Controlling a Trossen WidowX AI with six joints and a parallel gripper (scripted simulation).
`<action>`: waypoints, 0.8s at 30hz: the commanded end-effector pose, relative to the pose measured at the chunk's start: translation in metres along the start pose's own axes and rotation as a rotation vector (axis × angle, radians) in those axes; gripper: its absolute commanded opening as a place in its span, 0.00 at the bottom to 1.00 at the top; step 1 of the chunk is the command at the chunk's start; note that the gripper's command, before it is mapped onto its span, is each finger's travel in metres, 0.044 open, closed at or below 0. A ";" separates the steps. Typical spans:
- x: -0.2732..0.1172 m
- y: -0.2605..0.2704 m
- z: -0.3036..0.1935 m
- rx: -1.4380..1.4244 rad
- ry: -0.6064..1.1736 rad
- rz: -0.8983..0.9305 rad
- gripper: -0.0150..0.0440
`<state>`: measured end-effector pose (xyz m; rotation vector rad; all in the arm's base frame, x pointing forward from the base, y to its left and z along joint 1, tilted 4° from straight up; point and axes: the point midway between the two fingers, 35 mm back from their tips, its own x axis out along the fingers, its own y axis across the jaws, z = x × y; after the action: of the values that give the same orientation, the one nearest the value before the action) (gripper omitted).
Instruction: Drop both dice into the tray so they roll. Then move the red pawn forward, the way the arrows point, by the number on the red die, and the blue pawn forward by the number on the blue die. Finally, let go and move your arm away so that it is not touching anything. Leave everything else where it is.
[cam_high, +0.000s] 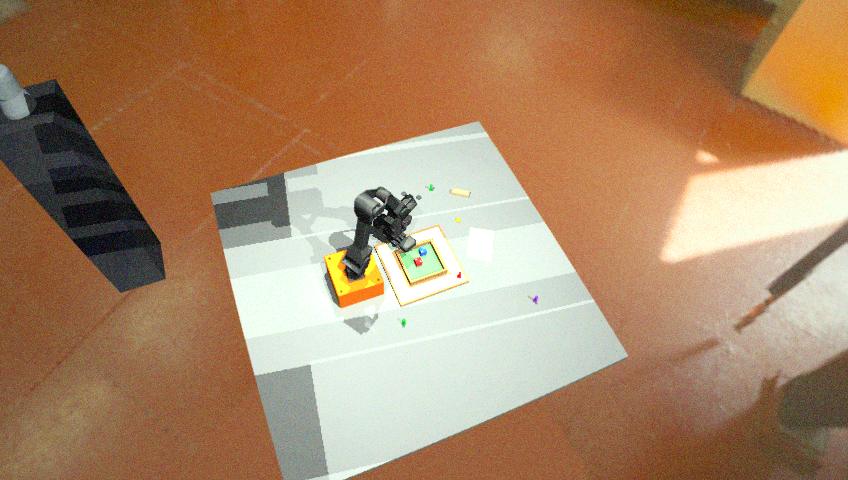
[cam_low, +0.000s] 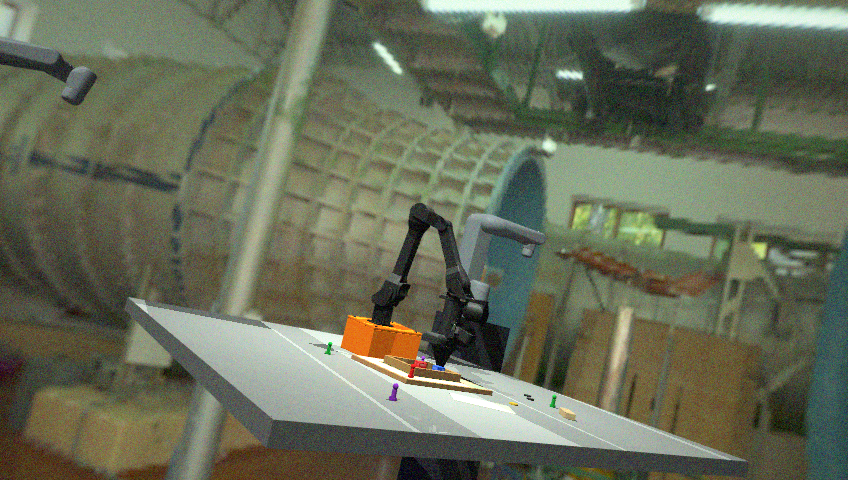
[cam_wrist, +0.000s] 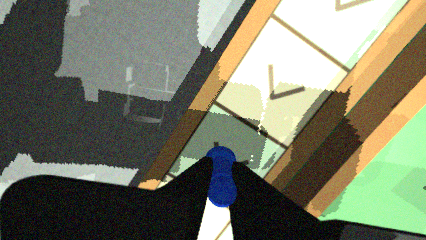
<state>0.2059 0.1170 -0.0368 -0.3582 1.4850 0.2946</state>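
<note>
My gripper (cam_wrist: 220, 168) is shut on the blue pawn (cam_wrist: 222, 192), with a dark fingertip on each side of it, over an arrow-marked square near the board's edge. I cannot tell whether the pawn touches the board. The board (cam_high: 410, 294) (cam_low: 428, 386) carries the wooden tray (cam_high: 429, 278) (cam_wrist: 372, 155) with a green floor. The red die (cam_high: 418, 261) and the blue die (cam_high: 423, 251) lie inside the tray; their numbers are too small to read. The red pawn (cam_high: 459, 275) (cam_low: 411, 371) stands on the board's track, on the far side from the arm's base.
Green pawns (cam_high: 431, 187) (cam_high: 403, 322), a purple pawn (cam_high: 535, 299) (cam_low: 393, 391), a white sheet (cam_high: 480, 243), a yellow disc (cam_high: 458, 220) and a wooden block (cam_high: 460, 192) (cam_low: 567, 413) are around the board. The orange arm base (cam_high: 361, 292) (cam_low: 380, 340) is beside it.
</note>
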 end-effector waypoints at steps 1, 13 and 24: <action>-0.009 0.001 0.002 -0.004 0.000 -0.003 0.25; -0.094 0.007 0.005 -0.004 -0.001 -0.002 0.25; -0.127 0.007 -0.003 -0.004 -0.001 -0.001 0.25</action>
<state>0.1934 0.1267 0.0846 -0.3617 1.4819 0.3035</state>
